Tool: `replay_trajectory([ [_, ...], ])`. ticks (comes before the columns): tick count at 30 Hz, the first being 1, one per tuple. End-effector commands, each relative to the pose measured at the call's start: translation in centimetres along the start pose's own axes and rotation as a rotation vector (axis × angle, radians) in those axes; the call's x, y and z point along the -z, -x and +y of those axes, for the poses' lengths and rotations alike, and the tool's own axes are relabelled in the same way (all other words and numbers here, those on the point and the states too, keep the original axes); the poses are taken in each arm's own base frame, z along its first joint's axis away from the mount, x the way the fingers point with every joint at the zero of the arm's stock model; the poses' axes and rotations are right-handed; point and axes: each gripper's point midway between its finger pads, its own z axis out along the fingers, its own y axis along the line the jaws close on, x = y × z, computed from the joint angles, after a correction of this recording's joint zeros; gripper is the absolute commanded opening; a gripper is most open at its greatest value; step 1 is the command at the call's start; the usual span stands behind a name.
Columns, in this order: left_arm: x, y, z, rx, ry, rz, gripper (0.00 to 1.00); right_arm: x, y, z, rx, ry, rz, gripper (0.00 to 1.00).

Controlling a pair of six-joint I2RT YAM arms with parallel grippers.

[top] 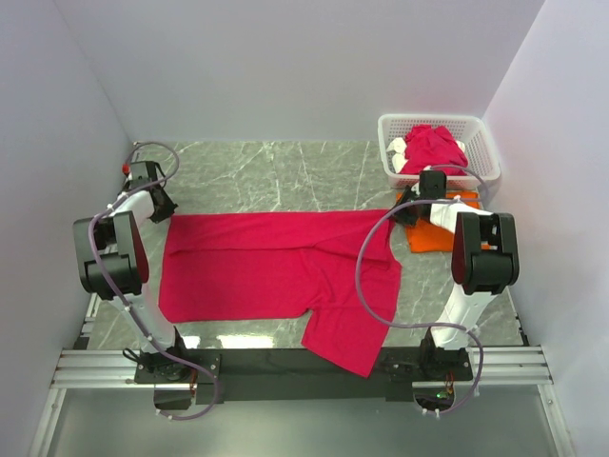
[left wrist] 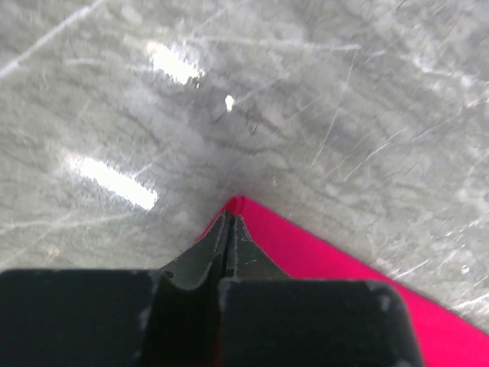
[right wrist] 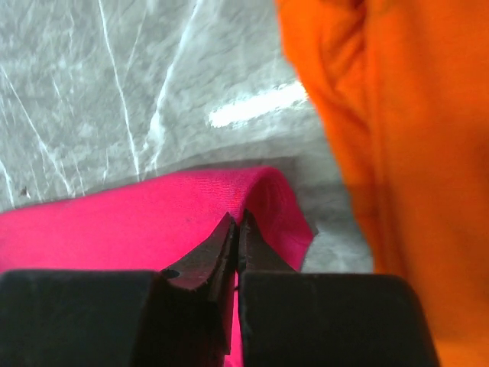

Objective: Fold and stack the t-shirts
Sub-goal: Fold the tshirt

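Far corners of pink shirt, spread on counter, clamped by left fingers and right fingers; orange shirt just beside right corner.

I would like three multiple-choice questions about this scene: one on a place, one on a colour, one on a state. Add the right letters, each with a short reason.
1. The orange t-shirt lies:
A. on the table, next to the basket
B. inside the basket
C. at the table's left edge

2. The spread t-shirt is:
A. orange
B. crimson-pink
C. white

3. The left gripper is:
A. open above bare table
B. shut on a corner of the spread t-shirt
C. shut on the basket's rim

Answers:
1 A: the top view shows it on the marble just in front of the basket.
2 B: it looks crimson-pink in every view.
3 B: the left wrist view shows the jaws closed on the cloth's corner.
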Motion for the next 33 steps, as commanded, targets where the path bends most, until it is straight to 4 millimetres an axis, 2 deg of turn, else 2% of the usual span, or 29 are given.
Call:
replay_trajectory([
  [1,0.2,0.8,-0.5,-0.003,-0.005,-0.006,0.06,1.3,3.3,1.9,0.029,0.045,-0.078,0.0],
  [2,0.3,0.8,-0.5,0.001,-0.008,-0.01,0.14,1.3,3.1,1.9,0.029,0.052,-0.072,0.0],
  [3,0.7,0.8,-0.4,0.003,-0.01,-0.017,0.26,1.3,3.1,2.0,0.032,0.056,-0.071,0.0],
  [7,0.8,-0.3,0.0,-0.005,-0.014,-0.011,0.43,1.2,2.8,2.1,0.034,0.069,-0.059,0.0],
  [8,0.7,-0.5,0.0,-0.007,-0.019,-0.007,0.44,1.2,2.8,2.2,0.034,0.073,-0.057,0.0],
  [11,0.4,-0.7,-0.3,-0.007,-0.034,0.0,0.44,1.1,2.8,2.2,0.034,0.075,-0.054,0.0],
  [15,0.2,-0.9,-0.4,-0.011,-0.037,0.015,0.37,1.0,2.7,2.2,0.033,0.079,-0.049,0.0],
  [20,0.5,-0.9,-0.7,-0.007,-0.056,0.012,0.39,1.0,2.6,2.3,0.034,0.084,-0.047,0.0],
  [25,0.0,-1.7,-0.8,-0.001,-0.066,0.041,0.39,1.0,2.5,2.5,0.029,0.097,-0.046,0.0],
  [29,-0.2,-1.8,-0.6,-0.008,-0.048,0.045,0.3,1.0,2.5,2.4,0.029,0.091,-0.041,0.0],
  [32,-0.2,-1.6,-0.3,-0.01,-0.036,0.037,0.18,0.9,2.5,2.2,0.031,0.085,-0.043,0.0],
  [33,-0.2,-1.5,-0.3,-0.011,-0.033,0.035,0.17,1.0,2.5,2.3,0.03,0.086,-0.044,0.0],
])
